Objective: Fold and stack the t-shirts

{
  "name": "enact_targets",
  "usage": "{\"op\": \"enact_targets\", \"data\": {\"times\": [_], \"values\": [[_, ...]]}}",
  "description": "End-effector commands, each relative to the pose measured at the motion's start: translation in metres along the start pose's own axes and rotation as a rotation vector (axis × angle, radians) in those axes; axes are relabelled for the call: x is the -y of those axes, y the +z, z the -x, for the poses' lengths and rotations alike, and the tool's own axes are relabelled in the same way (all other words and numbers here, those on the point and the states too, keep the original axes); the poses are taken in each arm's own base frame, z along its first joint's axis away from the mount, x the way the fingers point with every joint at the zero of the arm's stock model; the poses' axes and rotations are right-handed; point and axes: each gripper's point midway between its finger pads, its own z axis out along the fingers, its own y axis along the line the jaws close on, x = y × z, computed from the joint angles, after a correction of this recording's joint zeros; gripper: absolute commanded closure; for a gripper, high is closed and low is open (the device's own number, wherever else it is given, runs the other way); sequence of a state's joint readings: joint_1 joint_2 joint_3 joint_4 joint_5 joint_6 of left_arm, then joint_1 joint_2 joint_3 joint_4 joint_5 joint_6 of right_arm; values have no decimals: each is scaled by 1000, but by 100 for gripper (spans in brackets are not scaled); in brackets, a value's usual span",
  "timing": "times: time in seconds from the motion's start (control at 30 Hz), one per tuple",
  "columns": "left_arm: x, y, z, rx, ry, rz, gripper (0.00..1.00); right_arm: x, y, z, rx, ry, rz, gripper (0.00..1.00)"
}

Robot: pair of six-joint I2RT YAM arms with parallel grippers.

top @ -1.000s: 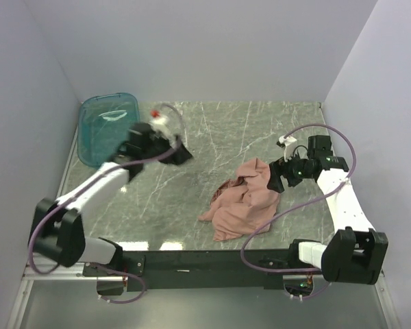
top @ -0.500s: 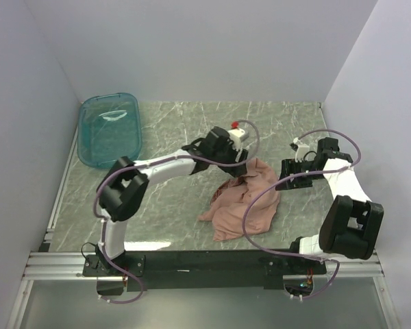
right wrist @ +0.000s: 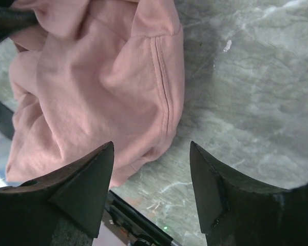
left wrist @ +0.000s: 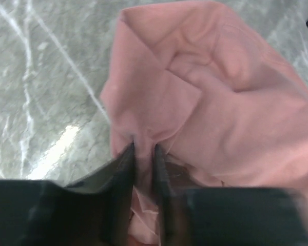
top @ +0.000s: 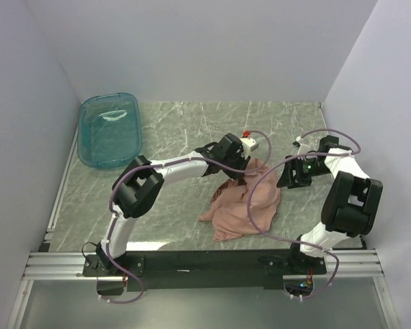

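Observation:
A dusty-pink t-shirt [top: 245,204] lies crumpled on the marble table, right of centre. My left gripper [top: 238,168] is down on the shirt's far left edge. In the left wrist view its jaws [left wrist: 143,151] stand narrow, with a ridge of the pink t-shirt [left wrist: 220,92] pinched between them. My right gripper [top: 286,179] hovers at the shirt's right edge. In the right wrist view it [right wrist: 151,148] is open wide over bare marble, and the hemmed edge of the t-shirt [right wrist: 92,77] lies just beyond its fingertips. No print shows.
A teal see-through tub [top: 109,130] stands at the far left corner of the table [top: 171,130]. Walls close in on the left, back and right. The black base rail [top: 205,260] runs along the near edge.
My left arm swung from beside the tub across to the shirt, and its jaws closed on a fold. The right gripper shifted slightly at the shirt's right edge and its jaws narrowed a little.

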State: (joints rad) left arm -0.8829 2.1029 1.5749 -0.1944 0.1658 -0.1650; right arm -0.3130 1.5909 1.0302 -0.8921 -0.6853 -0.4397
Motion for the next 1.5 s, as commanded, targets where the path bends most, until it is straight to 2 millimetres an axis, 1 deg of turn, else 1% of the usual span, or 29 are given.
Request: {"op": "enact_targets", "data": {"times": [0.0,0.1,0.17,0.33,0.43,0.53,0.57,0.6,0.67,0.73,0.77,0.8,0.83,0.87,0.9,0.93,0.97,1.0,1.03,1.07,1.1,1.13,1.17,1.2,1.23,1.3,1.33,1.37,1.47], "values": [[-4,-11,22,58,32,37,84,-5,0,13,7,12,61,33],[-5,-25,33,95,29,59,100,-1,7,13,-14,31,72,34],[-4,-42,47,140,14,56,100,0,12,12,-29,39,73,34],[-1,-64,46,205,-71,1,100,2,26,10,-74,52,95,37],[-1,-73,40,210,-109,-13,100,-2,36,9,-108,52,124,46],[-2,-81,39,222,-122,-11,100,-13,36,14,-113,33,178,68],[-4,-87,39,233,-132,-8,100,-16,33,21,-97,15,185,86],[-6,-91,40,242,-140,-5,100,-19,29,23,-93,7,188,94],[-12,-108,43,267,-163,-2,100,-25,14,39,-43,-63,172,100],[-20,-126,57,332,-176,1,100,-35,-2,46,-18,-124,167,100],[-16,-144,64,366,-178,-15,100,-45,-21,61,34,-187,155,100],[-17,-155,71,401,-178,-21,100,-57,-33,60,35,-203,165,100],[-17,-181,86,466,-170,-23,100,-65,-45,65,59,-258,164,100],[-14,-194,91,494,-160,-35,100,-80,-69,80,123,-344,141,100],[-13,-208,99,534,-146,-39,100,-91,-83,80,133,-370,138,100],[-9,-237,115,604,-120,-38,100,-100,-96,86,162,-424,118,100],[-8,-251,123,639,-105,-32,100,-116,-125,103,240,-516,69,100],[-6,-265,130,667,-90,-26,100,-124,-140,109,275,-554,40,100],[0,-296,149,739,-46,-19,100,-131,-156,118,313,-586,-5,100],[3,-312,159,775,-26,-12,100,-150,-189,134,406,-674,-70,100],[5,-327,168,805,-7,1,100,-160,-207,144,458,-718,-111,100],[13,-358,187,868,36,8,100,-179,-241,157,552,-781,-185,100],[19,-374,197,906,60,7,100,-190,-260,166,617,-826,-225,100],[22,-391,207,948,78,16,100,-201,-276,171,672,-842,-253,100],[31,-423,223,1022,116,20,100,-219,-303,174,756,-895,-302,100],[37,-454,235,1091,143,40,100,-236,-337,185,890,-932,-380,100],[45,-483,245,1156,171,44,100,-249,-354,180,952,-959,-412,100],[49,-499,251,1195,188,48,100,-259,-375,186,1039,-995,-465,100],[64,-550,264,1310,233,51,100,-284,-411,178,1194,-1039,-526,100]]}}
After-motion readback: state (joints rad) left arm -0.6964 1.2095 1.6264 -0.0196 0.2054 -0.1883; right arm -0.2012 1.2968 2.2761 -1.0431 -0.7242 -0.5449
